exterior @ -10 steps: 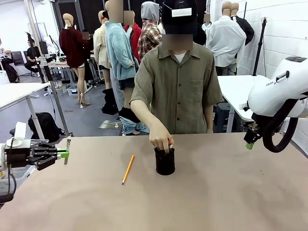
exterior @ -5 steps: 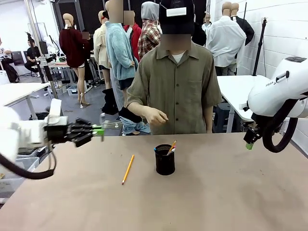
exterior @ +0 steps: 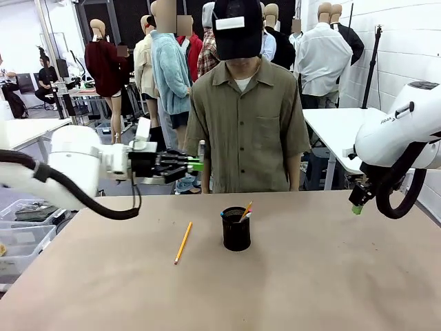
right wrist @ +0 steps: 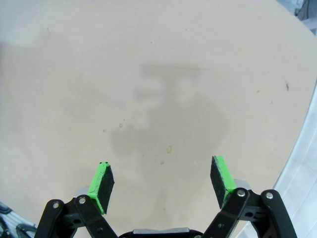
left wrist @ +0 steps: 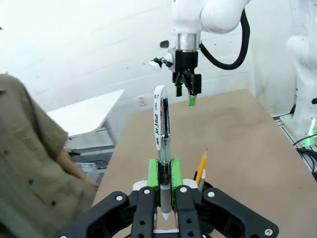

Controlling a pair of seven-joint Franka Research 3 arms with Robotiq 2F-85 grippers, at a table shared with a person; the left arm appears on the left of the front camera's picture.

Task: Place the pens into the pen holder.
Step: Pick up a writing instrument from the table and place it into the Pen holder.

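The black mesh pen holder (exterior: 236,232) stands mid-table with an orange pencil (exterior: 246,210) leaning out of it. Another yellow pencil (exterior: 183,242) lies flat on the table to its left. My left gripper (exterior: 196,164) hovers high above the table, left of and behind the holder, shut on a silver-grey pen (exterior: 201,148). In the left wrist view that pen (left wrist: 161,124) stands between the green pads of the left gripper (left wrist: 166,171), with the pencil tip (left wrist: 202,166) just beyond. My right gripper (exterior: 356,207) hangs over the table's right side; its jaws are open and empty (right wrist: 165,181).
A person (exterior: 244,117) stands at the far edge behind the holder, hands down. A white table (exterior: 337,127) sits behind on the right. Bare brown tabletop (exterior: 331,276) surrounds the holder.
My left arm swung from the table's left edge up and rightward with the pen. The person drew the hand back from the holder, leaving a pencil in it.
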